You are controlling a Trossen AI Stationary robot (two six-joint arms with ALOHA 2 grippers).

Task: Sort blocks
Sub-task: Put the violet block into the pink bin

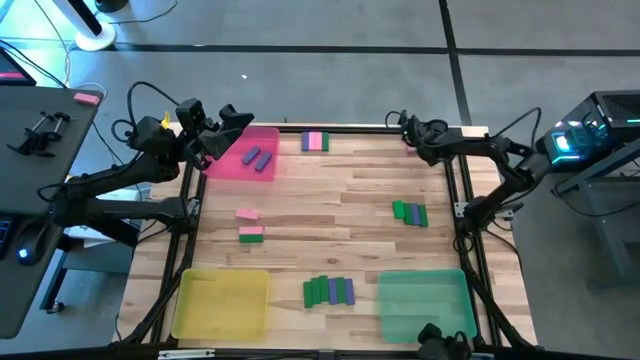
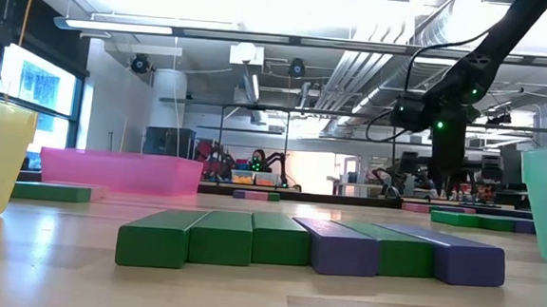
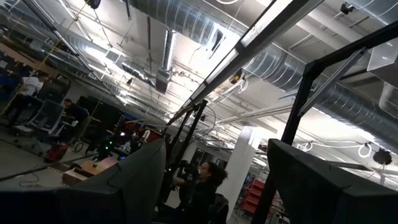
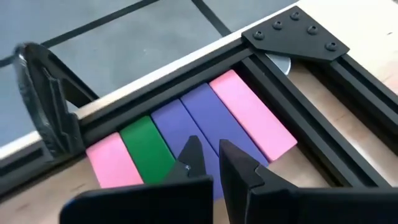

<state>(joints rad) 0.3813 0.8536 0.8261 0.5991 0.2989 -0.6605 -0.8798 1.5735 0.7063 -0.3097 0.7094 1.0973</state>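
The table (image 1: 340, 215) carries blocks (image 1: 329, 291) in clusters: near its front edge, its right edge, its left side and its back edge. They look light, stiff and smooth; gripping across the narrow sides seems best. The left gripper (image 1: 228, 122), jaws wide apart, hovers empty above the pink tray (image 1: 262, 172). The right gripper (image 4: 210, 163), jaws together, holds nothing above the back right corner's blocks.

The wooden table (image 1: 340, 215) carries a pink tray (image 1: 245, 155) at its far left corner, a yellow tray (image 1: 222, 303) and a green tray (image 1: 425, 300) along the near edge, and clusters of blocks (image 1: 329, 291) lying scattered between them.
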